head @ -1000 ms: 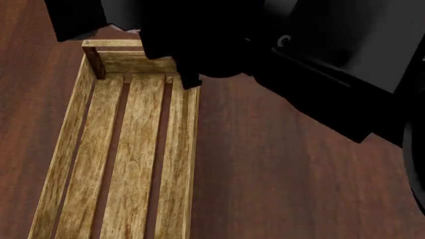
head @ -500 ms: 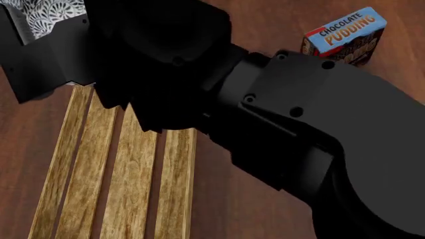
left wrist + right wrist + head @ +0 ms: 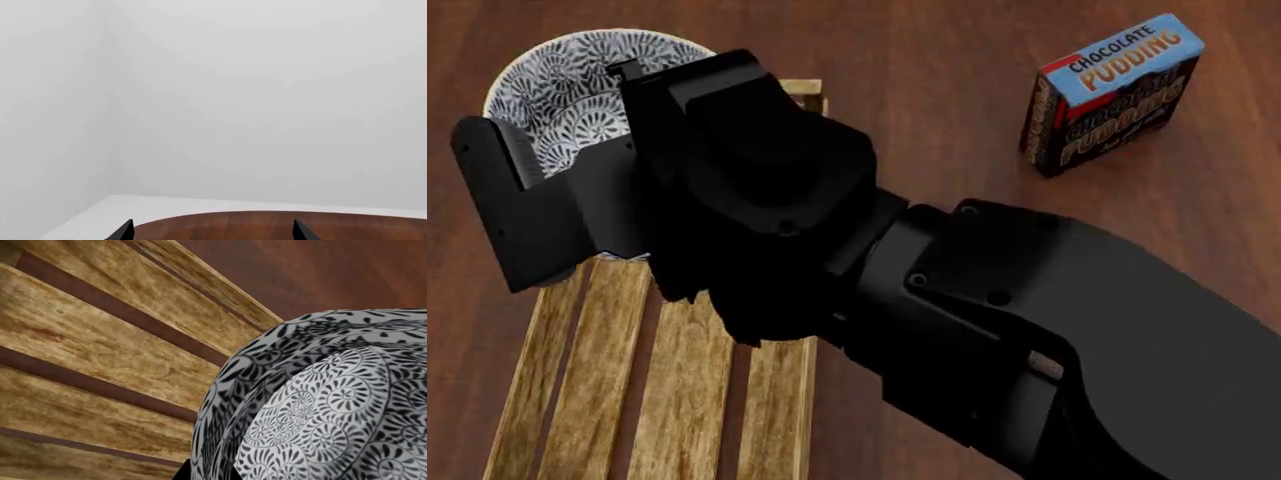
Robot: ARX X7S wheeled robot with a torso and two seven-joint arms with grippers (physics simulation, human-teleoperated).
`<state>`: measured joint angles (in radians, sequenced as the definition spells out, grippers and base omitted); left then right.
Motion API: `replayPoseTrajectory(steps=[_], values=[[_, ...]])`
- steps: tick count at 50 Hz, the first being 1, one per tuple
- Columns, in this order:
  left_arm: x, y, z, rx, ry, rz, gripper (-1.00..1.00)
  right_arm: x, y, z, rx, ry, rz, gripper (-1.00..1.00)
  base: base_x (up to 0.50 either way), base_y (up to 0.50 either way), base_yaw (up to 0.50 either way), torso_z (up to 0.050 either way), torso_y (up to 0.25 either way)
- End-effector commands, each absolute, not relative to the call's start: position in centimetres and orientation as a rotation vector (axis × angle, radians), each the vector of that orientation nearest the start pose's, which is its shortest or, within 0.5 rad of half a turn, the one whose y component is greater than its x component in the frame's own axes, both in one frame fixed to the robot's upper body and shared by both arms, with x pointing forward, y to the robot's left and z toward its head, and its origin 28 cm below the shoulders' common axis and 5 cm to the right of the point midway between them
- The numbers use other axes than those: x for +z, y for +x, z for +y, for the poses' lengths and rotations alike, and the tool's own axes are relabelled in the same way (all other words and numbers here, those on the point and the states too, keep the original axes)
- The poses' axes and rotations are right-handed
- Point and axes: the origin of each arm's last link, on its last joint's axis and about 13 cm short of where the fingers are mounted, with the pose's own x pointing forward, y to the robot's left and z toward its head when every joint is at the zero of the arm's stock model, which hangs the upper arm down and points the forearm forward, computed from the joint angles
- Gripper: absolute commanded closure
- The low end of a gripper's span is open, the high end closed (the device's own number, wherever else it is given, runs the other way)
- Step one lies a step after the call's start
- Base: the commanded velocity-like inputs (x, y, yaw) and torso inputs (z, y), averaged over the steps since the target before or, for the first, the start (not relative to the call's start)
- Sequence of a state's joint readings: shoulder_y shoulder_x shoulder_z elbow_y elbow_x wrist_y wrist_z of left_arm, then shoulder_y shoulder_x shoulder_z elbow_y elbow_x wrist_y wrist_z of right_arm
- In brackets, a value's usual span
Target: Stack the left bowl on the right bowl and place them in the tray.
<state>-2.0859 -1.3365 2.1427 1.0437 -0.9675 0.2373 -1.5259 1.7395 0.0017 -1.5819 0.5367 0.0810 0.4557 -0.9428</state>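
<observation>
In the head view my right arm fills the middle, and its gripper [image 3: 627,75] holds a blue-grey floral bowl [image 3: 561,95] over the far end of the light-wood tray [image 3: 601,360]. The right wrist view shows two nested floral bowls, an outer one [image 3: 220,405] and an inner one [image 3: 333,430], above the tray's slats [image 3: 87,340]. The right gripper [image 3: 213,475] is shut on their rims. I cannot tell the rim colours apart. In the left wrist view my left gripper [image 3: 211,231] is open and empty, facing a white wall past the table's edge.
A chocolate pudding box [image 3: 1114,95] stands on the dark wooden table [image 3: 961,60], to the right of the tray and beyond my right arm. The arm hides much of the tray's far half.
My right arm has shifted, bringing the pudding box into view. The right arm with the bowls now shows more fully, with the bowl lower in the picture over the tray's far end.
</observation>
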Motion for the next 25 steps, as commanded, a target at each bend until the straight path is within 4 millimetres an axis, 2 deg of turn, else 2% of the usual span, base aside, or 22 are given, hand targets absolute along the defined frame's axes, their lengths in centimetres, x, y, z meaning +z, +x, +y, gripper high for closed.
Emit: replayPoseTrajectory(steps=[1, 25], values=[[27.4, 13.1, 23.5, 0.164, 0.013, -0.598, -1.0, 32.7, 38.1, 3.8, 1.095, -1.722, 0.246, 1.0, 0.0, 0.0, 0.0, 0.0, 0.0], [27.1, 13.0, 23.7, 0.173, 0.014, -0.591, -1.0, 29.3, 38.5, 3.6, 1.145, -1.735, 0.346, 1.0, 0.0, 0.0, 0.0, 0.0, 0.001]])
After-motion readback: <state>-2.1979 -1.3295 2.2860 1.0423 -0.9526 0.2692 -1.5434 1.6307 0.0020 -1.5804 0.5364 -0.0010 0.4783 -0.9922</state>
